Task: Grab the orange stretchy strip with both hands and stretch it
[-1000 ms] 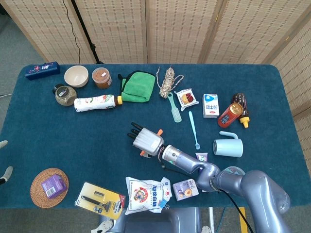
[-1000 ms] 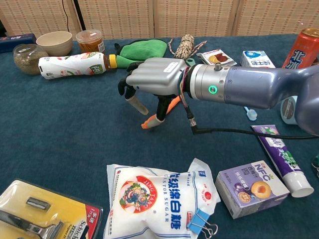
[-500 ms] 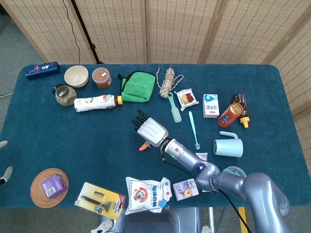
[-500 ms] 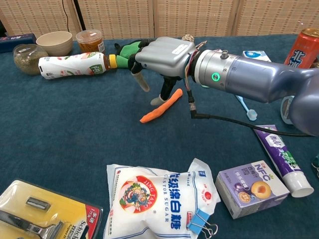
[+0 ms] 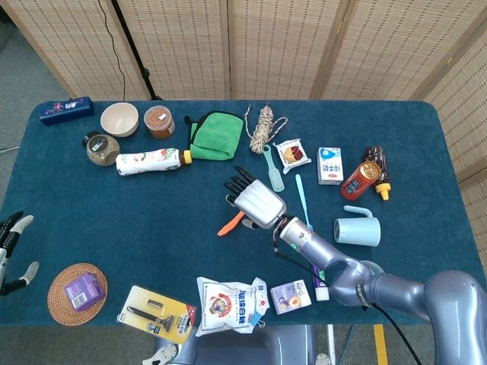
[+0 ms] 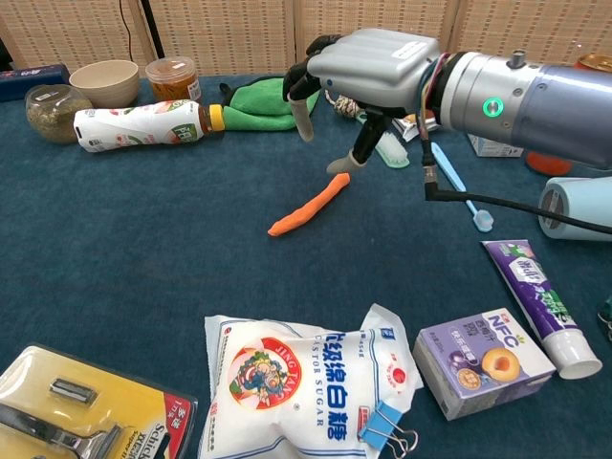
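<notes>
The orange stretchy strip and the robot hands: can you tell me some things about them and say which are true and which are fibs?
1. The orange strip lies on the blue table. True.
2. The right hand holds it. False: it hovers above, gripping nothing.
3. The left hand is at the table's left edge. True.
4. The strip rests on the green cloth. False: they lie apart.

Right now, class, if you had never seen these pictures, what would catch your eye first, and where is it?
First the big silver right hand, fingers spread, hovering above the table's middle. Just beneath it the orange stretchy strip lies flat on the blue cloth, one end near a fingertip. At the far left edge of the head view the left hand shows, well away from the strip.
</notes>
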Robot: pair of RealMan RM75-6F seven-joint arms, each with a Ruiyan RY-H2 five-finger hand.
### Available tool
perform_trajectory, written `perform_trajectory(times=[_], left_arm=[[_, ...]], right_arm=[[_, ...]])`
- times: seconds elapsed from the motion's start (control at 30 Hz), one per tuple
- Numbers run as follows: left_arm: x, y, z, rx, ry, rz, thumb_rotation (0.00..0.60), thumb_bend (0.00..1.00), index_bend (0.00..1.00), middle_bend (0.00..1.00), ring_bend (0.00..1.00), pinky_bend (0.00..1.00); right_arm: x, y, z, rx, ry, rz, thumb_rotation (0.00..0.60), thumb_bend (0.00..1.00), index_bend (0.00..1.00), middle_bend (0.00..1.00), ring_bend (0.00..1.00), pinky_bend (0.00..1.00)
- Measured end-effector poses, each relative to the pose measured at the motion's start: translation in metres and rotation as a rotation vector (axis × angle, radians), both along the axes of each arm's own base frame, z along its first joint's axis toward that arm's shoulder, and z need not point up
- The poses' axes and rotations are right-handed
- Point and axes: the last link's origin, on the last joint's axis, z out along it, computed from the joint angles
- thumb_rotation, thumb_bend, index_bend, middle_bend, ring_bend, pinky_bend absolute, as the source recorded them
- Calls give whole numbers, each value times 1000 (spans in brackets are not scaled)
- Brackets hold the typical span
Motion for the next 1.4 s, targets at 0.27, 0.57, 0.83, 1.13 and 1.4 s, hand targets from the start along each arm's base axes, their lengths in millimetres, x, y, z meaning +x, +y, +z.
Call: perform_trajectory(times=[0.27, 0.57, 0.83, 1.13, 1.4], left_arm=[[10, 3, -2, -17, 8, -16, 600, 312, 80, 69, 97, 35], [6, 0, -1, -18, 26, 16, 600, 312, 80, 69, 98, 35], [3, -1, -2, -23, 35, 35, 600, 312, 80, 69, 97, 35], [-1, 0, -3, -27, 41, 53, 600, 311, 80, 69, 98, 35], [-1, 1, -3, -25, 39, 54, 600, 313, 80, 69, 98, 35]], right_arm=[[-16, -4, 5, 36, 23, -54, 600, 243, 409, 180, 128, 2], [-19, -27, -13, 41, 64, -60, 600, 243, 421, 180, 121, 0], [-13, -37, -34, 58, 114, -20, 600, 233, 430, 180, 121, 0], [-10, -45, -50, 75, 175, 23, 600, 228, 448, 180, 121, 0], [-13, -49, -57, 84, 225, 41, 600, 228, 461, 181, 122, 0]])
